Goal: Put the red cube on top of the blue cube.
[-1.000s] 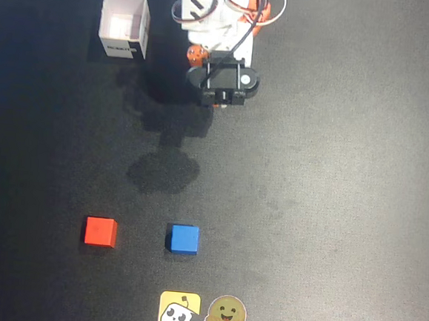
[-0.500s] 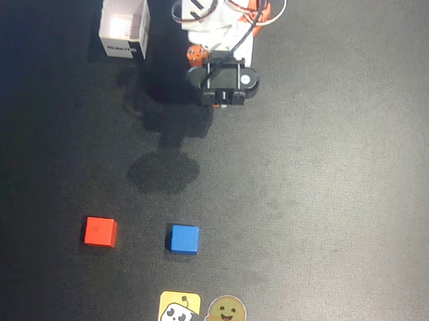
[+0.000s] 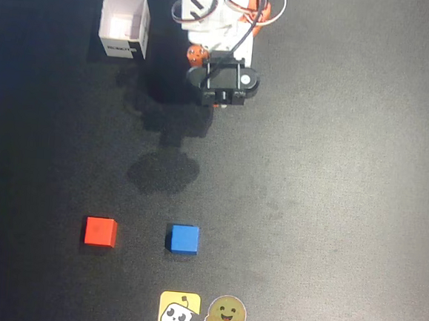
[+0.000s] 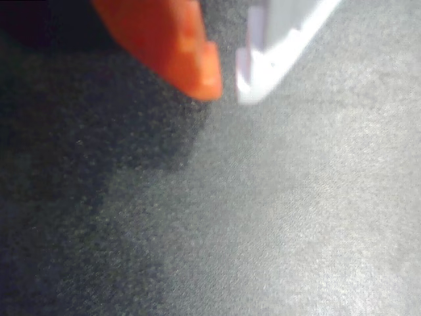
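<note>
From above we see the red cube [image 3: 100,231] resting on the dark table [image 3: 330,199] toward the near edge, left of centre, with the blue cube [image 3: 184,238] just to its right in that view, the two level with each other and standing apart with bare table between them. The arm [image 3: 218,19] is folded up at the far edge, well apart from both cubes, and a white open box [image 3: 125,25] sits beside it toward the far left corner. Two stickers [image 3: 195,312] lie at the near edge below the blue cube. In the wrist view the gripper [image 4: 228,89] hangs over bare table (neither cube shows there); its orange finger [image 4: 177,46] and white finger [image 4: 283,39] come nearly together at the tips with only a thin gap, so we take it as pressed almost closed and empty, though the picture is blurred.
</note>
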Robot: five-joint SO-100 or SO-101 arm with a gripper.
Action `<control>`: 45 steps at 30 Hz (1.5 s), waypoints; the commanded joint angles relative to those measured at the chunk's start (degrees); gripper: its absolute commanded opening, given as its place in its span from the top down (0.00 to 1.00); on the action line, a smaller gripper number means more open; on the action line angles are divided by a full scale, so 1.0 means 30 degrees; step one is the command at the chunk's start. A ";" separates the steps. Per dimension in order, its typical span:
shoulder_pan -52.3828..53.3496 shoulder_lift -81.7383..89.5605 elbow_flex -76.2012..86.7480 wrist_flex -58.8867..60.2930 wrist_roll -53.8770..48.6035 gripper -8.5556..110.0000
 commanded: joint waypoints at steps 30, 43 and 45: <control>0.0059 0.0205 -0.0117 0.0059 0.0176 0.92; -0.0059 0.0205 -0.0293 0.0000 0.0322 0.93; 0.0029 0.0205 -0.0674 0.0146 0.0059 0.93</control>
